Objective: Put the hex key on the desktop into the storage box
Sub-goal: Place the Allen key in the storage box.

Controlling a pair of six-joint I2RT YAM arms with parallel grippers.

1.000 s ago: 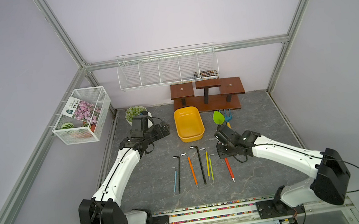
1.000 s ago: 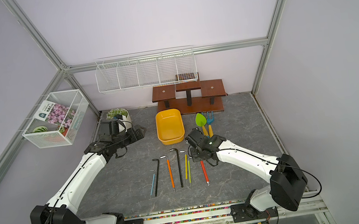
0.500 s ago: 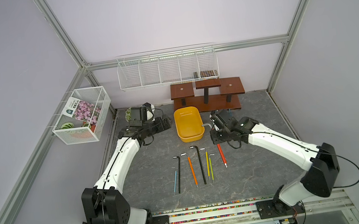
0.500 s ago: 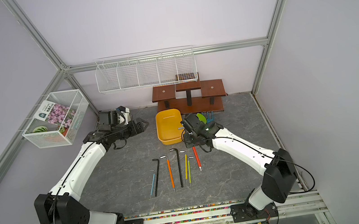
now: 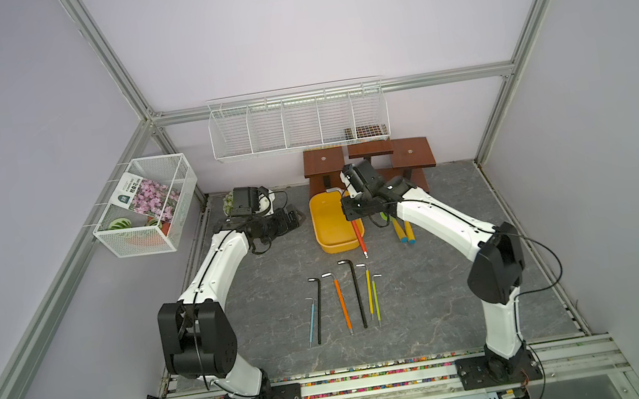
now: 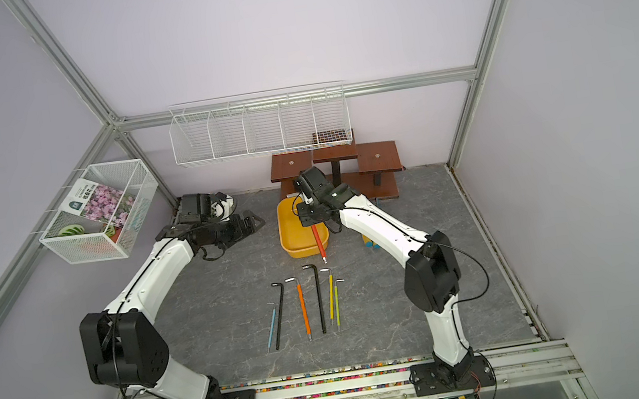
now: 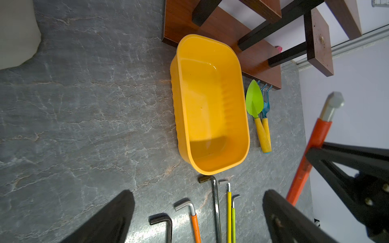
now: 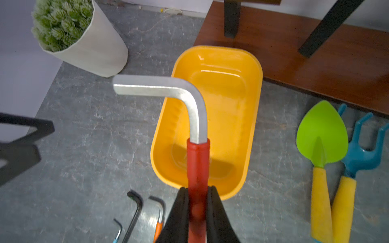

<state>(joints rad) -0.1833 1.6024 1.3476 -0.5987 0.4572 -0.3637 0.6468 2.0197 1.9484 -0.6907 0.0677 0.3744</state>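
The grey marbled surface (image 5: pixel 427 299) fills the whole floor of the cage, and both arms reach toward the back of it. The left arm (image 5: pixel 214 273) has the left hand (image 5: pixel 297 218) hovering just left of the box (image 5: pixel 327 224), fingers spread wide with nothing between them. You can see that gap pretty clearly in the left wrist view. The right arm (image 5: pixel 437 214) comes in from the other side, and the right hand (image 8: pixel 197 190) is pinched tight on the sleeve of the red key (image 8: pixel 197 164).

A long wire basket (image 5: pixel 283 129) hangs on the back wall. A smaller basket (image 5: pixel 139 243) on the left wall has a flower packet (image 5: pixel 150 197) in it. Under the long one sits a stepped wooden stand (image 5: pixel 323 161), and the yellow box is just in front of its base board. A white pot (image 8: pixel 94 56) with a green plant sits in the back left corner, behind the left hand. Right of the box a green trowel (image 8: pixel 322 134) and a blue rake (image 8: pixel 364 155) lie side by side, both with yellow handles.

The red key is up off the surface. Its bent metal end is over the box, and its long end pokes out past the near rim in both top views. I honestly can't tell if it touches that rim.

Six more lie in a row nearer the front, bent ends toward the box:
- blue key (image 5: pixel 311 321)
- short black key (image 5: pixel 318 311)
- orange key (image 5: pixel 342 304)
- long black key (image 5: pixel 358 296)
- yellow key (image 5: pixel 369 292)
- green key (image 5: pixel 376 300)
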